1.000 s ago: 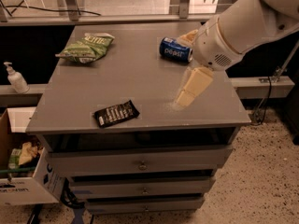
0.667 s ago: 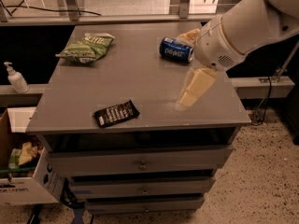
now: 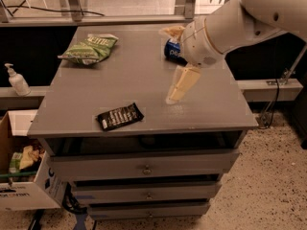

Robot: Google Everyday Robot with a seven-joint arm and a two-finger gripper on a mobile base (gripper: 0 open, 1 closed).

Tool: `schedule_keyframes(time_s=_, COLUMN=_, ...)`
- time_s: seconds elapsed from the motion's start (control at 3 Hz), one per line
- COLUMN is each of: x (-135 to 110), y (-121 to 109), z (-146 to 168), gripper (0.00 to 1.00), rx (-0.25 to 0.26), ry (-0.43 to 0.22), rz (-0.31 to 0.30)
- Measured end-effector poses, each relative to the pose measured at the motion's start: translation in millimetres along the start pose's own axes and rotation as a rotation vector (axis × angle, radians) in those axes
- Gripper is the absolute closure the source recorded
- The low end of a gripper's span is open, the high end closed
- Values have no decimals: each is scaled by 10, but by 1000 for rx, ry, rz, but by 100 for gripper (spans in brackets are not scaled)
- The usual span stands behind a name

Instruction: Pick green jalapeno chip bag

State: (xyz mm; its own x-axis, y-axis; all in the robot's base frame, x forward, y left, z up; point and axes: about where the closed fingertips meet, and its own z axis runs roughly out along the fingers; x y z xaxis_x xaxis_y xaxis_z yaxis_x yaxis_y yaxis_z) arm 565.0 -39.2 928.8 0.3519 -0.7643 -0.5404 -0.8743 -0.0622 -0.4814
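The bag lies at the far left corner of the table, well apart from the gripper, which hangs over the right side, near the can. Its fingers stand wide apart and hold nothing. To do the reach well, I think the arm should travel left over the table, high enough to pass the wrapper. It should then come down on the puffy middle of the bag and close gently, because the crinkled foil may slip.
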Motion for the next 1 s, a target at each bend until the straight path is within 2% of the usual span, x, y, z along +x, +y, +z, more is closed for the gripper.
schedule_keyframes(time_s=0.33, x=-101, y=-129, z=394, gripper=0, rx=0, ry=-56, rz=-48)
schedule_keyframes(time_s=0.67, x=-131, y=-271, z=771, gripper=0, rx=19, ry=-109, rz=-45)
schedule_keyframes(time_s=1.0, x=-131, y=-271, z=772, gripper=0, rx=19, ry=-109, rz=-45)
